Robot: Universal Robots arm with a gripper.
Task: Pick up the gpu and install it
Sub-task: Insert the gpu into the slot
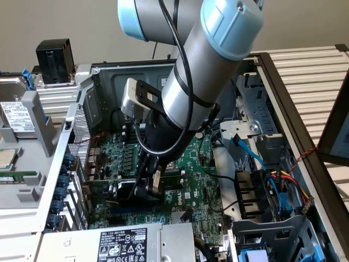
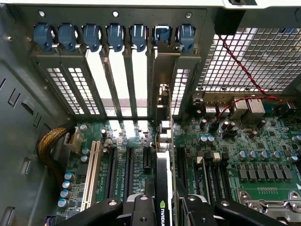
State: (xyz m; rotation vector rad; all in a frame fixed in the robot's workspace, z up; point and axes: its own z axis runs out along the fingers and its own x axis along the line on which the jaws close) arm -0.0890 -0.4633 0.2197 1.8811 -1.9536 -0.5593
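The gpu, a green card with a black cooler carrying a green logo, stands on edge inside the open computer case. My gripper is shut on it, one black finger on each side. The card's metal bracket points at the rear slot openings, under the row of blue latches. It hangs over the motherboard, in line with the expansion slots. In the exterior view the gripper is low in the case with the gpu's black cooler at the exterior view's left of it.
The power supply lies along the near edge of the case in the exterior view. A drive cage with blue and coloured cables is at the exterior view's right. A braided cable and a red-black wire run near the rear wall. A hard drive lies outside the case.
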